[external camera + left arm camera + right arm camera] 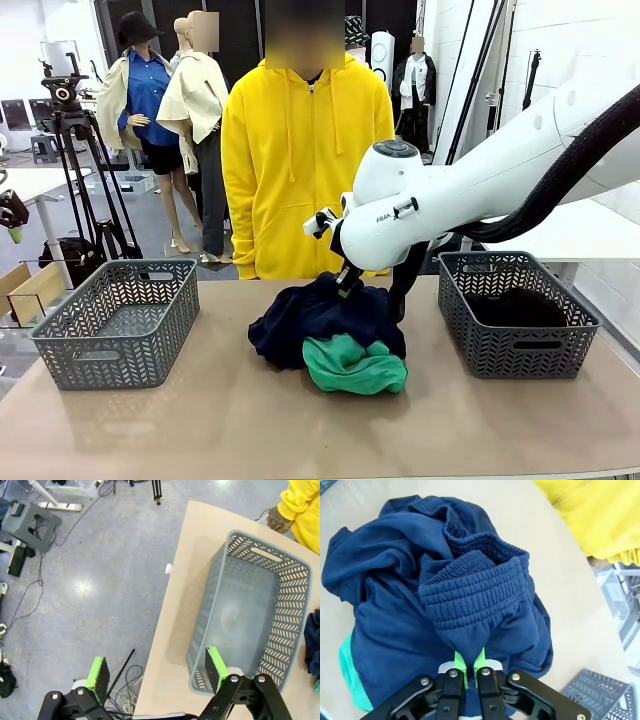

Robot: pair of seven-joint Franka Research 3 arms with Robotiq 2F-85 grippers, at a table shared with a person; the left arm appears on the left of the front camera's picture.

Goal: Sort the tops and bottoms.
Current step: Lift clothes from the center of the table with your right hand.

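Perhaps shorts (470,605) — navy, waistband crumpled.

Right tool (469,657) clamped, left tool (156,656) wide.

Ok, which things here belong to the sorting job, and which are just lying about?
Job: navy garment, pinched by the shut right gripper; green garment; black garment in right basket; left basket.
Lying about: tripod; person's yellow hoodie; grey stool.
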